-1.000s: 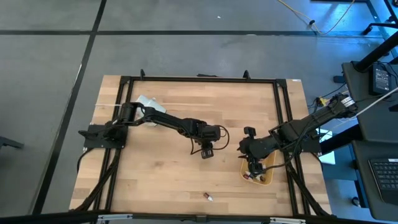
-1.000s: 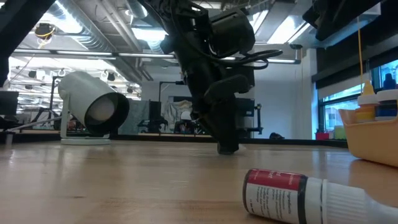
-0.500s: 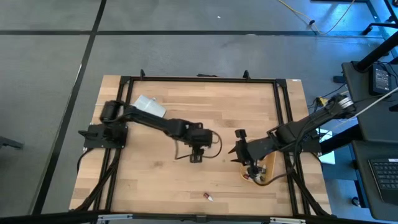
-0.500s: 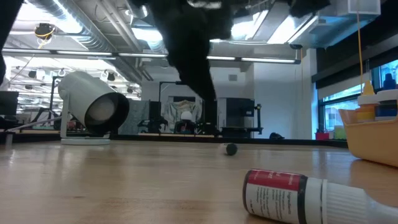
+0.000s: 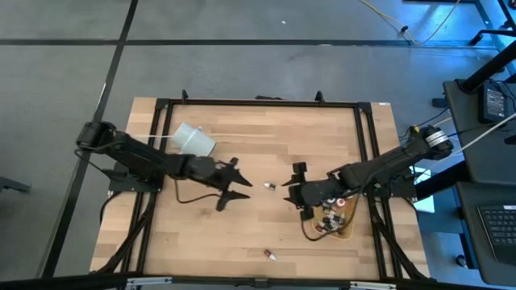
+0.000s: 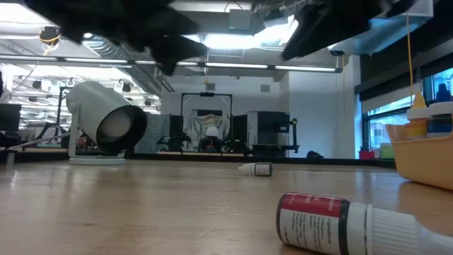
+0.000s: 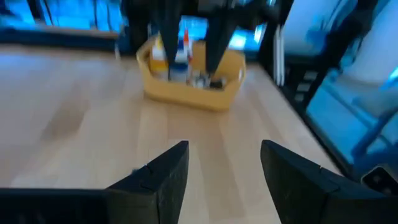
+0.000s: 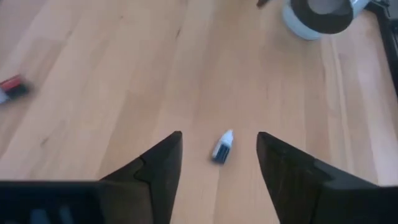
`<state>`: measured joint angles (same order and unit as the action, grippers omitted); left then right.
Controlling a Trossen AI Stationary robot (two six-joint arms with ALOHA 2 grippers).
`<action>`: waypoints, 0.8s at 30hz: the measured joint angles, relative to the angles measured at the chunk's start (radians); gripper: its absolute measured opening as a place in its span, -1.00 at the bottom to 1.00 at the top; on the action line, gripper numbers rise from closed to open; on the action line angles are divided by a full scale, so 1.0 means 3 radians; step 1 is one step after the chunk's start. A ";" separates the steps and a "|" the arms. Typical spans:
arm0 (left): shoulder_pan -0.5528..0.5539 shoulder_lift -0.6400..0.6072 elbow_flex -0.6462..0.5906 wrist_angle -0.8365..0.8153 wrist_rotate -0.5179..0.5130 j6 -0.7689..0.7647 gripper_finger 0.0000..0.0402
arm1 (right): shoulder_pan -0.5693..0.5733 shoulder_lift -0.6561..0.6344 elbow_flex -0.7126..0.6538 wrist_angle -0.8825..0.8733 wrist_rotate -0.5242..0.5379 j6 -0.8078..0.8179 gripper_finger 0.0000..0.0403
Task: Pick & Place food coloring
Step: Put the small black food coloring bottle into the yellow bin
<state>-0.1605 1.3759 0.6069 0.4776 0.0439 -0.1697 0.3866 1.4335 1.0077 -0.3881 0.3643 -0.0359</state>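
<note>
A tiny dark food coloring bottle with a pale cap lies on its side at the table's middle, also seen in the low view and the right wrist view. My left gripper hovers open just left of it and points toward the tray. My right gripper hovers open just right of it, with the bottle ahead of its fingers. Neither touches it. A red-labelled bottle lies near the front edge. More bottles stand in the tan tray.
A white cup-like cylinder stands tilted on a stand at the back left of the table. The tray sits at the right, under my right arm. Bare wood lies between the middle bottle and the red-labelled one.
My left gripper has let go of the dark bottle at the table's middle, risen and drawn back toward the left edge, tipping up toward level. The bottle has stayed on the wood and now lies on its side. My right gripper has left the tray, moving left toward that bottle.
</note>
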 joint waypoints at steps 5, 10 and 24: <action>0.0000 -0.0381 -0.0432 0.0443 -0.0119 -0.0012 -0.04 | -0.0200 0.0312 0.0001 0.0519 0.0005 0.0166 0.16; -0.0002 -0.0565 -0.0522 0.0445 -0.0232 -0.0037 -0.03 | -0.0378 0.0630 0.0004 0.0812 0.0004 0.0268 0.22; -0.0053 -0.0575 -0.0527 0.0388 -0.0247 -0.0034 -0.03 | -0.0751 0.1278 -0.0001 0.0804 -0.0418 0.0628 0.09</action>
<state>-0.1764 1.2034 0.4488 0.5941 -0.0303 -0.1799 0.1612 1.8169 1.0073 -0.1468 0.2390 0.1526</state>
